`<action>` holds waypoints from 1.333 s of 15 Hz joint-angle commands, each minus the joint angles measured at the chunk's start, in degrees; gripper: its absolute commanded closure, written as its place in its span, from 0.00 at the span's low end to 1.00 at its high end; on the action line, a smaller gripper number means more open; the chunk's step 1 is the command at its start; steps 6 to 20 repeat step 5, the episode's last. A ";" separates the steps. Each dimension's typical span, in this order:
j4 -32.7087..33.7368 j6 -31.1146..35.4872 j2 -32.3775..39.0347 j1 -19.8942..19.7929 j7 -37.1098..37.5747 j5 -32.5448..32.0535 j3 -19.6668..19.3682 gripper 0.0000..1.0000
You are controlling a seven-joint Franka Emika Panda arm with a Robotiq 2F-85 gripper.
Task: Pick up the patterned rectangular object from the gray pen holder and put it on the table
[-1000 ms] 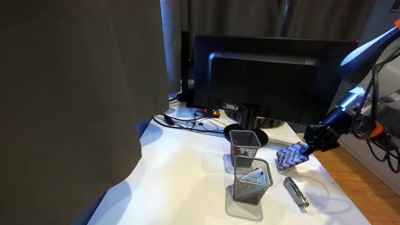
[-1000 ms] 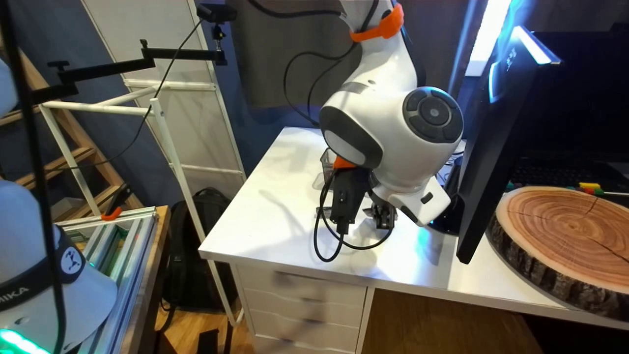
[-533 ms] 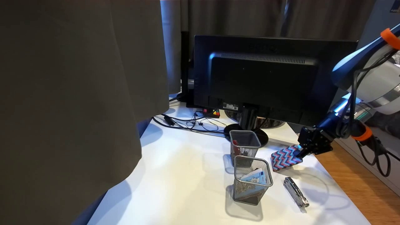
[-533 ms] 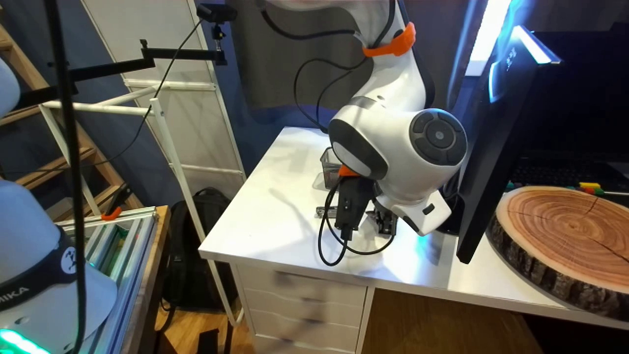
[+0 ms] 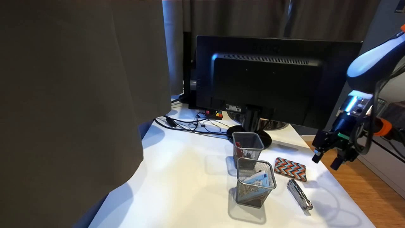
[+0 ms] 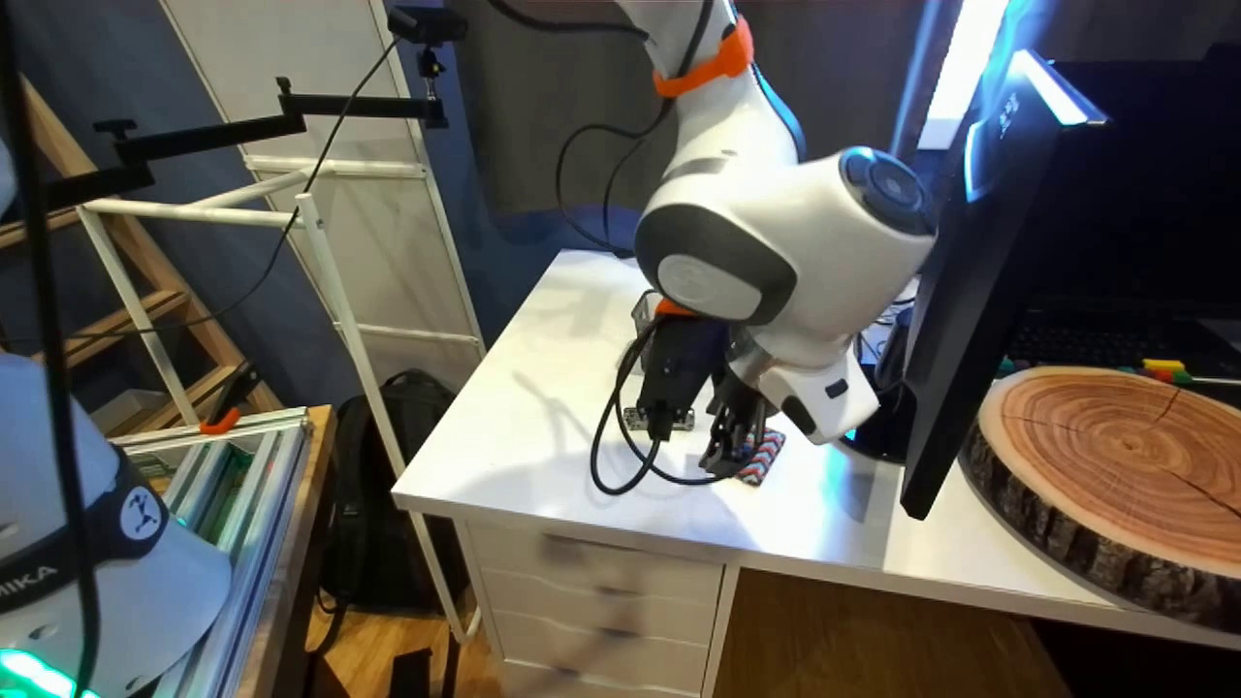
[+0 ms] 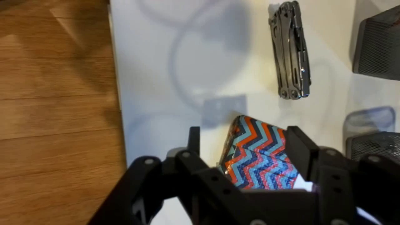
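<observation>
Low in an exterior view stretches the table [image 5: 177, 190]; at right, your gripper [image 5: 326, 161] is spread wide, empty; lower right, flat on the table, the patterned rectangular object [image 5: 290, 169] likely handles light, slick: pinch its long sides.

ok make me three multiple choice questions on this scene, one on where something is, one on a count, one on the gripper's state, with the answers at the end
1. Where is the patterned rectangular object?
A) on the floor
B) on the table
C) on top of the monitor

2. How many mesh pen holders stand on the table?
A) two
B) four
C) five

3. What state is the gripper in?
A) shut on the object
B) shut on nothing
C) open

1 B: it lies flat there in an exterior view.
2 A: an exterior view shows a near one and a far one.
3 C: its fingers stand apart in the wrist view.
</observation>
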 commanded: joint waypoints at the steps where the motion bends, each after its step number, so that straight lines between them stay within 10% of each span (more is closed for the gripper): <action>1: -7.87 3.34 -12.19 6.72 14.22 -15.75 -3.08 0.01; 4: -11.10 4.57 -21.40 4.60 12.21 -18.55 2.72 0.00; 20: -6.14 3.59 -13.79 3.66 14.90 -19.06 2.18 0.00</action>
